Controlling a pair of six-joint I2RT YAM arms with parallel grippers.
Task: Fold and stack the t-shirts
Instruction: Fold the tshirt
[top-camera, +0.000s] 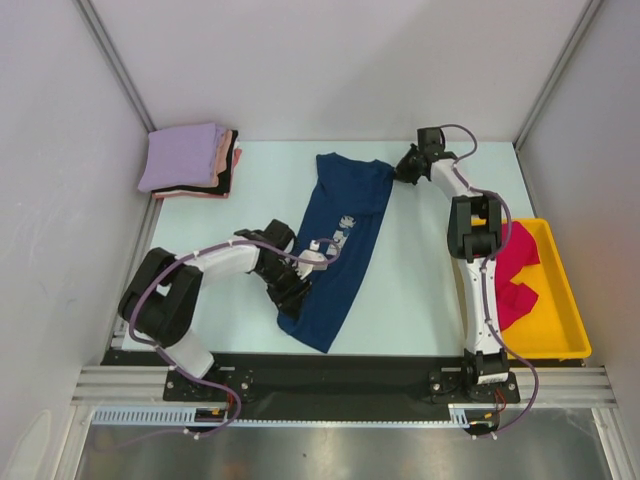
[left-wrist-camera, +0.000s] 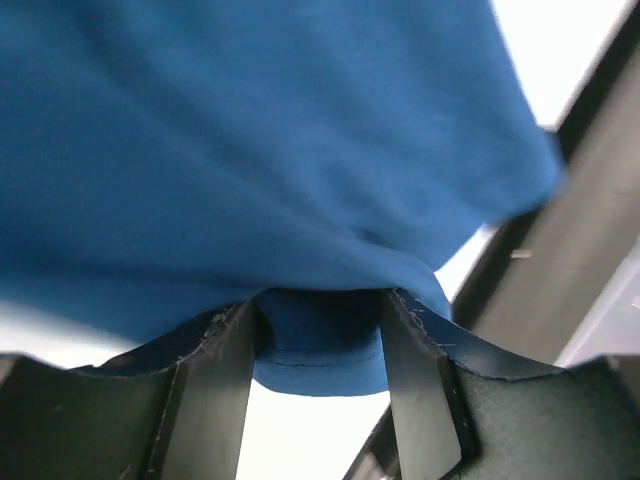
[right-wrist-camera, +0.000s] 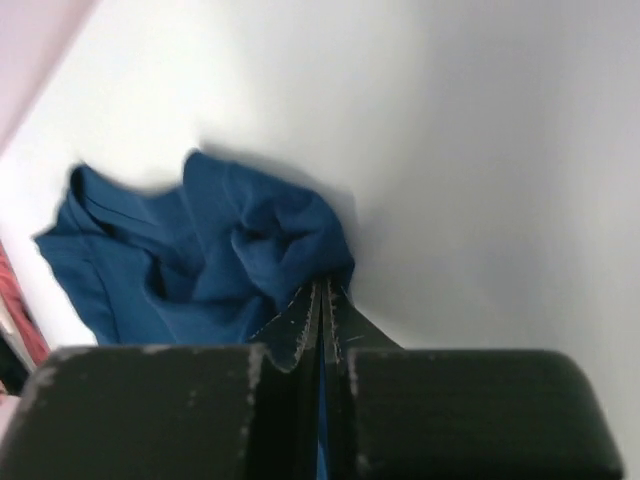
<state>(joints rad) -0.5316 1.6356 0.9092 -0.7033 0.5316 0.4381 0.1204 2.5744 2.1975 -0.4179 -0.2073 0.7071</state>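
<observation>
**A:** Which step are we on?

**B:** I'd say the folding of the navy t-shirt (top-camera: 335, 285), with stacking not yet begun. It lies as a long band on the bench (top-camera: 420, 290), stretched between the two tools.

**A:** And the grips?

**B:** The right tool (top-camera: 405, 168) is clenched on the shirt's far corner. In its wrist view the fingers (right-wrist-camera: 300, 325) press together with a sliver of blue between them, and the rest of the cloth bunches just ahead. The left tool (top-camera: 292, 290) is still part open around the near side edge: a bunched hem fills the gap between its fingers (left-wrist-camera: 225, 370), and cloth drapes over them.

**A:** What does the next move call for?

**B:** Probably the right tool opening and letting go of its corner, leaving the band lying flat for folding instead of crumpling. After that it goes to the folded stack (top-camera: 190, 160), well off to the far left of the left tool.

**A:** Anything left to fold?

**B:** A crimson t-shirt (top-camera: 515, 265) lies in the yellow tray (top-camera: 565, 300), on the near side and to the right of the right tool.
</observation>
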